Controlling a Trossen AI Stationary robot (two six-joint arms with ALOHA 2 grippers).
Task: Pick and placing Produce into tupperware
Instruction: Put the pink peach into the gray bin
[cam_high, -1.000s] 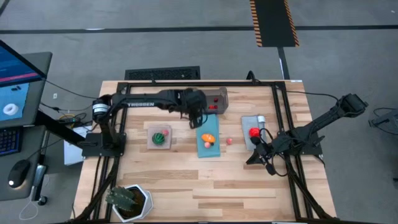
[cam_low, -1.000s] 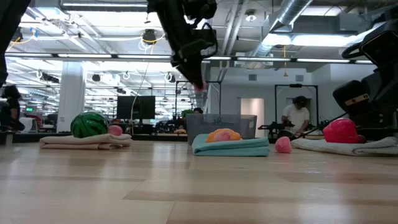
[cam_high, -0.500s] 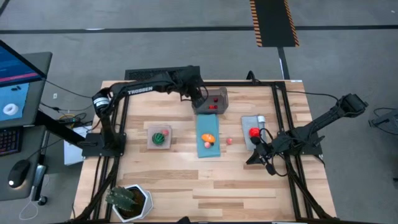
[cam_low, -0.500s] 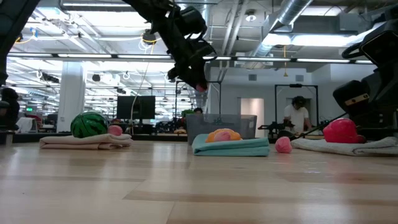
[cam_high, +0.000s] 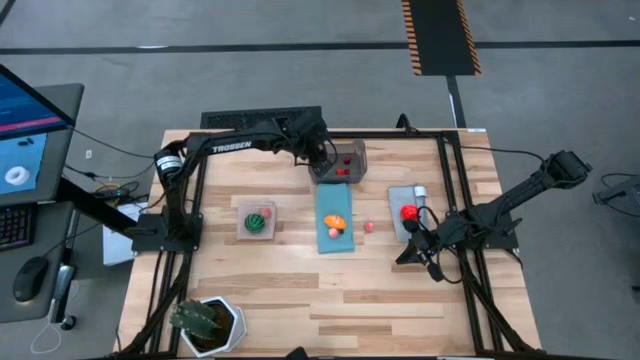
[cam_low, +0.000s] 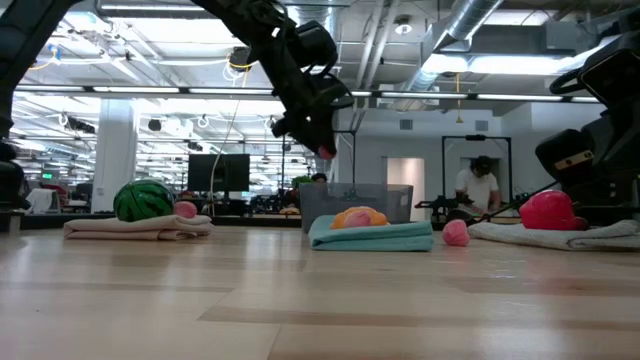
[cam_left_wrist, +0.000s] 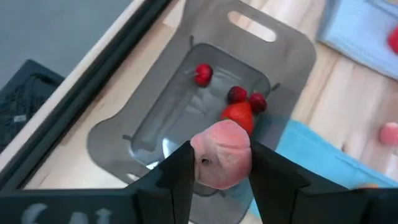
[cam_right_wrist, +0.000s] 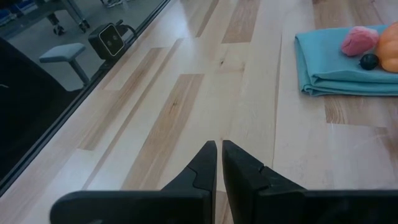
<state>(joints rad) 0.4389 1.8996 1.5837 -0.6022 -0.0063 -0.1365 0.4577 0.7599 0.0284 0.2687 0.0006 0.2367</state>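
Premises: a robotics laboratory within a large open-plan industrial hall. The wooden worktable (cam_high: 330, 290) sits inside a black metal frame (cam_high: 455, 180), with two dark robot arms mounted at 9 and 3 o'clock. At 9 o'clock, off the table, stand a lit computer monitor (cam_high: 25, 135) and a mouse (cam_high: 33, 275). The floor is grey concrete, with a yellow-and-black hazard-striped strip (cam_high: 440, 38) at 12 o'clock. The low view shows exposed silver ventilation ducts (cam_low: 480, 25), rows of ceiling strip lights (cam_low: 150, 95), further monitors (cam_low: 215, 172) and a person (cam_low: 475, 185) at a workstation beyond the table.
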